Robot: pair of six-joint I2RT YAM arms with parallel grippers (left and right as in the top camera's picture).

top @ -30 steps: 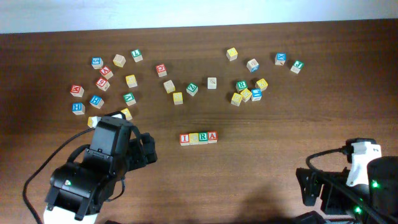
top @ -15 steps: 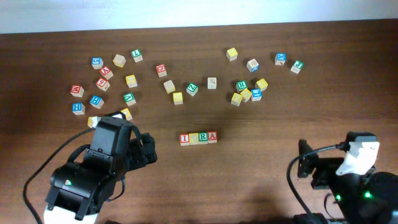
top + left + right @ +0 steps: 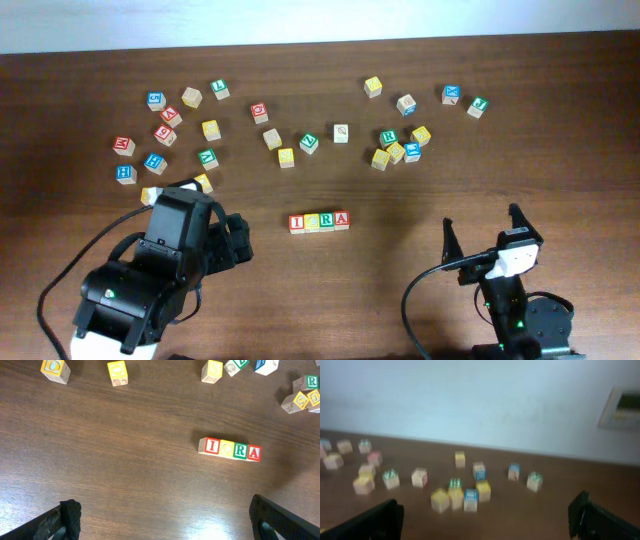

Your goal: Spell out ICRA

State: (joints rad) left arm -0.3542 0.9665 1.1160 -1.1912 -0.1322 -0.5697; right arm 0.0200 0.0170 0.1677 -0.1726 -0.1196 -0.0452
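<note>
Black, its fingers wide apart and empty, the left gripper (image 3: 165, 519) hangs over the table (image 3: 400, 190) left of the row of cubes (image 3: 320, 221), which lies ahead and to the right in its wrist view. The row reads red I (image 3: 212, 446), yellow cube (image 3: 226, 448), green R (image 3: 241, 450), red A (image 3: 254, 453), all touching. Well right of it, the right gripper (image 3: 482, 228) is spread and empty too. Loose cubes (image 3: 395, 148) lie scattered beyond.

ICRA row (image 3: 320, 221) lies central on the table (image 3: 350, 290), loose cubes (image 3: 285, 157) scattered behind it, left and right
</note>
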